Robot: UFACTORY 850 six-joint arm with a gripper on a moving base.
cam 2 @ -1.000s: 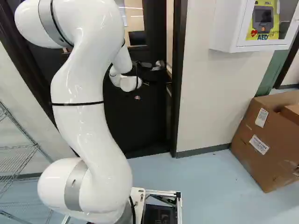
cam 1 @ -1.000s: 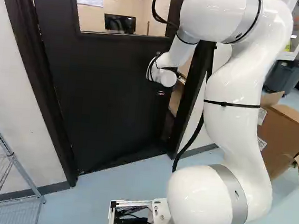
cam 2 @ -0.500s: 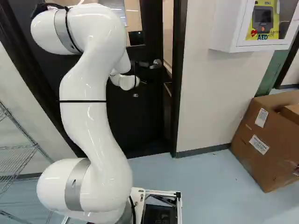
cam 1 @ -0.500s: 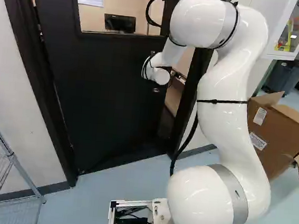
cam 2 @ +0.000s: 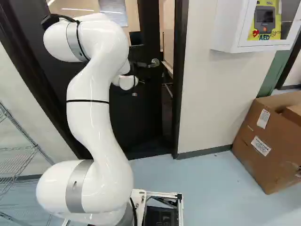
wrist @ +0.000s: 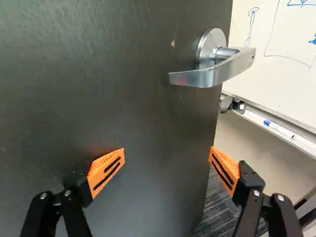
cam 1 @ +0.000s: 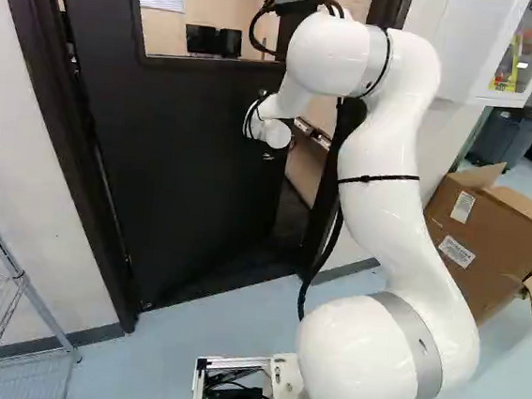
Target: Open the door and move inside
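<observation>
Door (wrist: 143, 113) ajar ahead of gripper (wrist: 167, 154), jaws wide w/ nothing btwn, lever (wrist: 212, 76) beyond; pushing near the free edge (wrist: 215, 121) could slip a finger (wrist: 227, 172) into the gap (cam 2: 167, 113), & unless held, door might swing back on arm (cam 2: 89, 122). Base views mostly hide gripper behind wrist (cam 1: 274, 133) & cut off door top; fingertip contact unclear.
</observation>
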